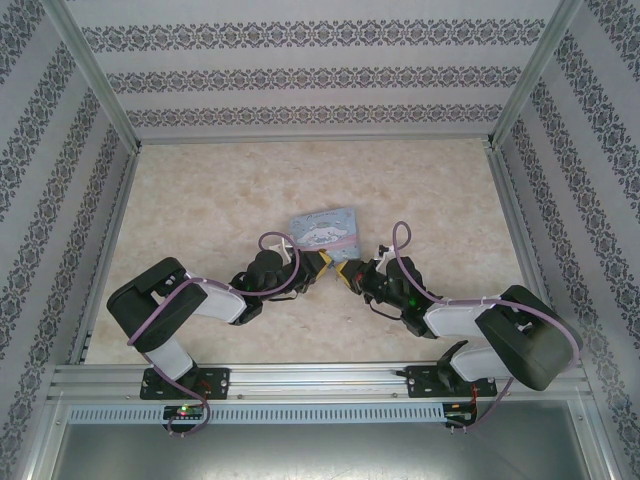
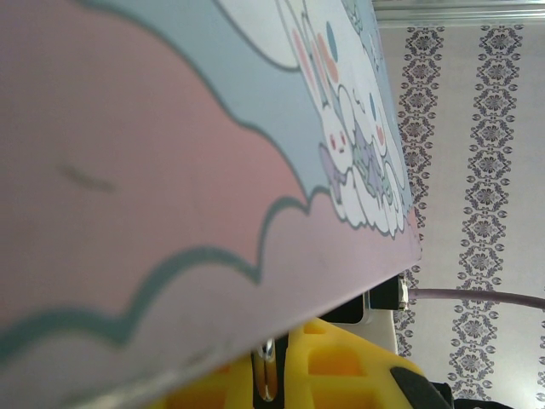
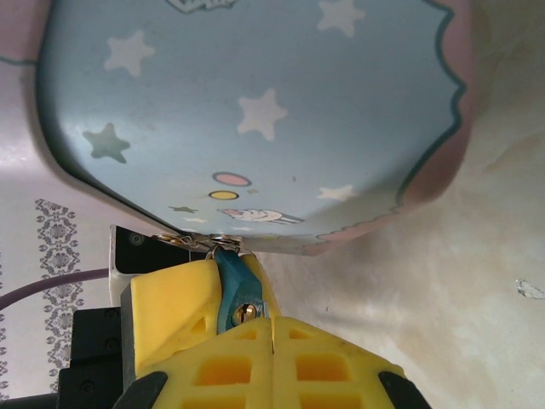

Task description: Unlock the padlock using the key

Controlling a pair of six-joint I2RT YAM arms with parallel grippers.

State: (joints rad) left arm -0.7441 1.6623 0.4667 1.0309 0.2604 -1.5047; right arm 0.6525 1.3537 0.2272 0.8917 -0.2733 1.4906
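1. The small blue-teal padlock (image 3: pixel 230 285) is seen at the rim of the pale blue cartoon tin (image 3: pixel 255 111), silvery shackle uppermost.
2. The right gripper (image 3: pixel 272 328) is brought against its keyhole end, jaws pressed together; whether the thin dark key is pinched there cannot be told.
3. The left gripper (image 1: pixel 320 264) is set just beside the padlock; its jaws are almost shut.
4. Key insertion is judged in hand; a steady turn is called for next.

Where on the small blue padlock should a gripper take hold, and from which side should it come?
Grip the padlock by the flat faces of its blue body, coming in from the side, along the tin's edge. The thin shackle hooked at that edge would likely slip, and the keyhole end faces away from the tin, so that end should stay free.
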